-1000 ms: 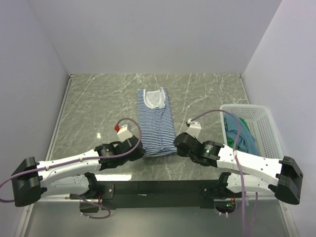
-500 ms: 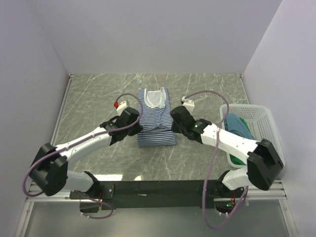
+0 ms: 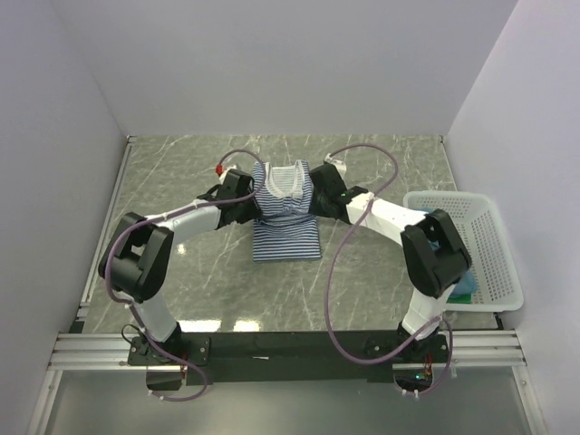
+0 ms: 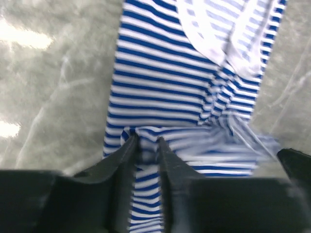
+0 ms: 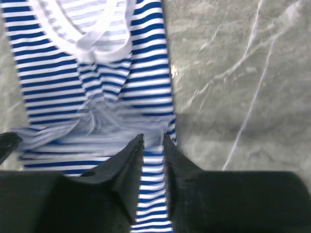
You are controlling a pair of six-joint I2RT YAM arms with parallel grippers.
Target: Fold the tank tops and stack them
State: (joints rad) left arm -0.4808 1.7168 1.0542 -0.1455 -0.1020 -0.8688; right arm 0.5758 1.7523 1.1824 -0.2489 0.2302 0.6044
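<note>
The navy-and-white striped tank top (image 3: 286,239) lies at mid-table, neckline at the far end. Its near hem is lifted and carried over its middle. My left gripper (image 3: 256,207) is opening at the hem's left corner; in the left wrist view (image 4: 145,143) striped cloth (image 4: 160,73) sits between the fingers. My right gripper (image 3: 314,205) is opening at the hem's right corner, as the right wrist view (image 5: 153,141) shows over the same top (image 5: 102,73). A bit of the teal-blue top (image 3: 464,283) shows in the basket. A bit of the green top shows too.
A white mesh basket (image 3: 497,237) stands at the right edge of the marble table (image 3: 181,172), partly covered by my right arm. White walls close the table at the back and both sides. Cables loop above both wrists.
Both grippers have carried the striped top's near hem from the front of the table toward the neckline, folding the top over itself. Both arms are now stretched far forward.
</note>
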